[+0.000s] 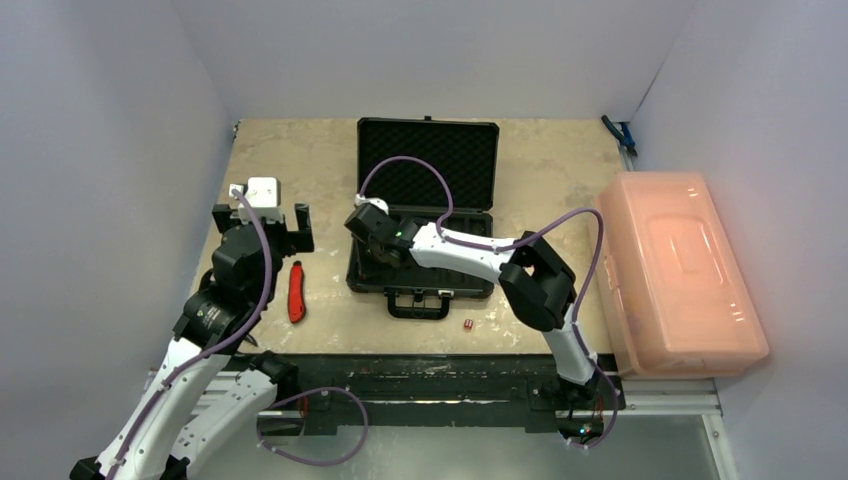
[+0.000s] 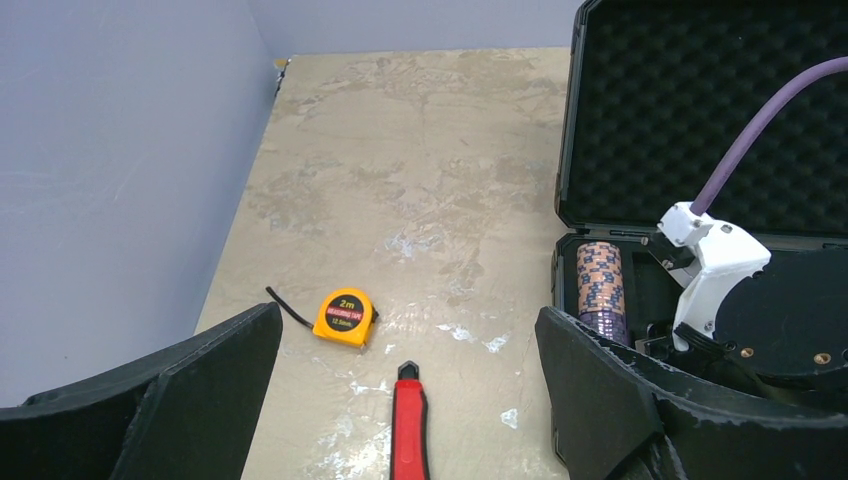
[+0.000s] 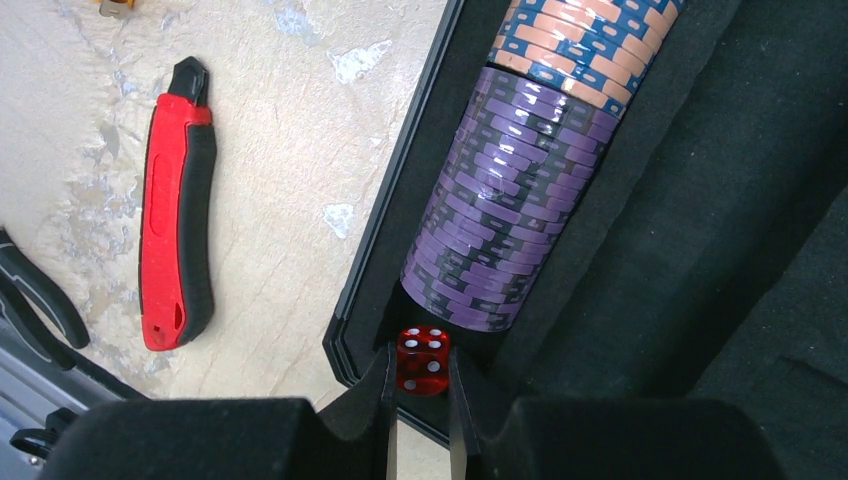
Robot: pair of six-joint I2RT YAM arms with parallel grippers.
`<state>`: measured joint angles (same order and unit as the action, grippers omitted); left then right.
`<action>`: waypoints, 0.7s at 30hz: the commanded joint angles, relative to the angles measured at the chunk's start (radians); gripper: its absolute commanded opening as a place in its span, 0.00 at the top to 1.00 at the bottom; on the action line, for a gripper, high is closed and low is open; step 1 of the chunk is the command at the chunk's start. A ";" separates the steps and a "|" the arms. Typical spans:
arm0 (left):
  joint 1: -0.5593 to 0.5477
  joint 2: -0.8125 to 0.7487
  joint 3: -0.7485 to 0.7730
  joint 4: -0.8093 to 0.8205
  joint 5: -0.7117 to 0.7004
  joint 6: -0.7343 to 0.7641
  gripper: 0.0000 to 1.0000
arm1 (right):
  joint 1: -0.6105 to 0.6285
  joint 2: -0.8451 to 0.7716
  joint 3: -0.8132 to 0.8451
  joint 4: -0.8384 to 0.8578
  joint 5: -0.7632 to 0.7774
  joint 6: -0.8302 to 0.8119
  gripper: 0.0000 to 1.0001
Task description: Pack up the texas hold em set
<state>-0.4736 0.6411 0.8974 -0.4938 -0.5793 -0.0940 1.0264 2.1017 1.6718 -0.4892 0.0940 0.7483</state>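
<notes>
The black briefcase (image 1: 428,160) lies open at the table's centre, foam lid (image 2: 690,110) raised. A row of purple chips (image 3: 500,220) and orange-and-blue chips (image 3: 590,40) fills the left slot of its tray; the row also shows in the left wrist view (image 2: 601,290). My right gripper (image 3: 421,385) is shut on a red die (image 3: 423,359), held at the near end of that slot, against the purple chips. In the top view the right gripper (image 1: 368,228) is over the tray's left side. A second red die (image 1: 468,323) lies on the table in front of the case. My left gripper (image 2: 407,330) is open and empty, left of the case.
A red-handled knife (image 1: 296,292) lies left of the case, under my left gripper's view (image 2: 409,430). A yellow tape measure (image 2: 344,317) lies beyond it. A large pink bin (image 1: 680,270) stands at the right edge. A blue tool (image 1: 620,133) lies at the back right corner.
</notes>
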 commanded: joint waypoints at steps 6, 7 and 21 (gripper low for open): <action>-0.002 -0.004 0.003 0.033 0.017 -0.008 0.00 | 0.004 -0.002 0.034 0.012 -0.009 -0.001 0.80; -0.001 -0.005 0.004 0.035 0.016 -0.009 0.00 | 0.004 -0.001 0.033 0.017 -0.014 -0.006 0.79; -0.002 0.000 0.003 0.035 0.024 -0.006 0.00 | 0.004 0.004 0.026 0.057 -0.070 -0.027 0.66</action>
<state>-0.4736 0.6422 0.8974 -0.4938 -0.5613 -0.0937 1.0267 2.1029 1.6718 -0.4595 0.0521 0.7349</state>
